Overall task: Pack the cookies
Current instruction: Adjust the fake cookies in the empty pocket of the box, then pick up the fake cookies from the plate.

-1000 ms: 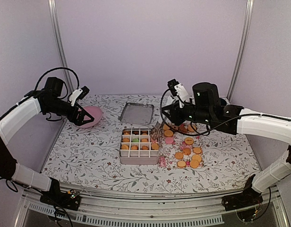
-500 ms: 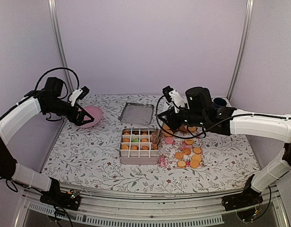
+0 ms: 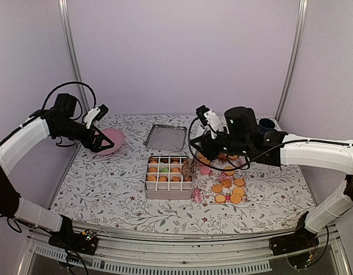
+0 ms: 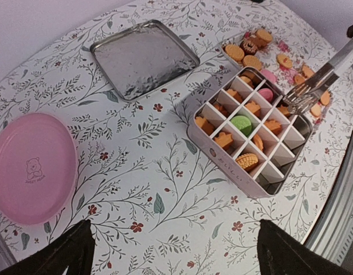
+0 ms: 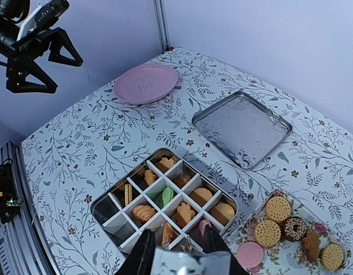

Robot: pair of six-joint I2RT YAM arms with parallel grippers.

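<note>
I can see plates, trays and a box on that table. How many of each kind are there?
Round pink plate: 1
Square silver metal tray: 1
Flower-patterned flat tray under the loose round orange cookies: 1
White box with divided compartments: 1
Total: 4

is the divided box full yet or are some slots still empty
Partly full. The divided box holds cookies in most compartments, but a few along one edge show only bare white bottoms.

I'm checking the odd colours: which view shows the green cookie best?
Left wrist: the green cookie shows large and unobstructed. Right wrist shows it smaller and slanted; top external, only a green speck.
</note>
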